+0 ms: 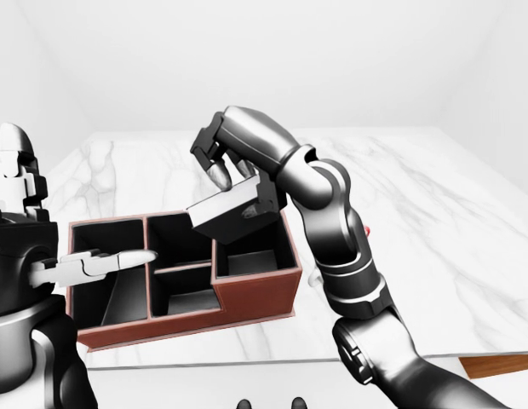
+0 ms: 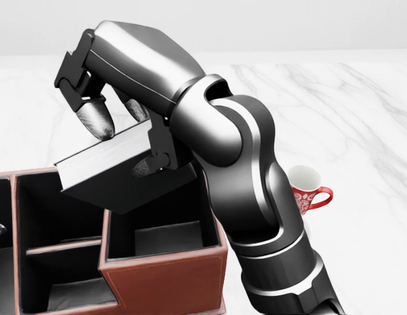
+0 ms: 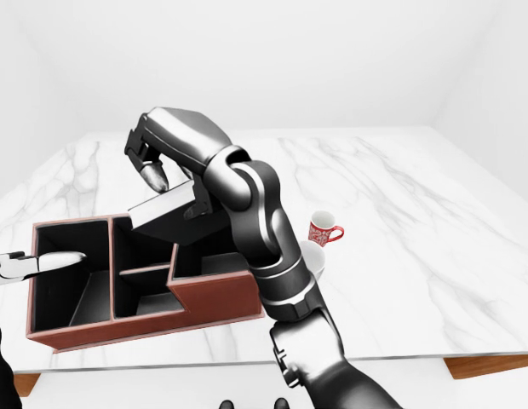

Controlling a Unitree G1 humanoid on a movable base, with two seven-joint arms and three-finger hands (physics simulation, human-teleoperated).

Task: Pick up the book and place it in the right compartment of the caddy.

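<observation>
- The marble table (image 2: 361,118) fills the head view from the horizon down, and the caddy and the cup are borne on it.
- The caddy (image 2: 164,279), a red-brown box with dark compartments, is seen at the lower left of the head view; its right compartment (image 2: 167,236) lies open at the lower centre, and nothing can be seen lying in it.
- The right hand (image 2: 118,141) is reached in from the lower right of the head view, and its 3 fingers are closed round the book.
- The book (image 2: 105,157) is held tilted, pages toward the left of the frame, in the air at the centre left of the head view; its lower edge hangs over the upper left corner of the right compartment, though whether the rim is touched cannot be told.
- The left hand (image 1: 102,262) is seen at the lower left of the left-eye view, over the caddy's left compartment, with its pale fingers stretched out and nothing held.
- A red patterned cup (image 2: 307,190) stands at the right of the head view, just beside the right arm and apart from the caddy.
- The placing step is judged to be in hand: the book has been lifted but not yet set down.
- For the next move, the book would need to be shifted a little toward the lower right of the frame, stood more upright and lowered between the compartment walls before the fingers are released.
</observation>
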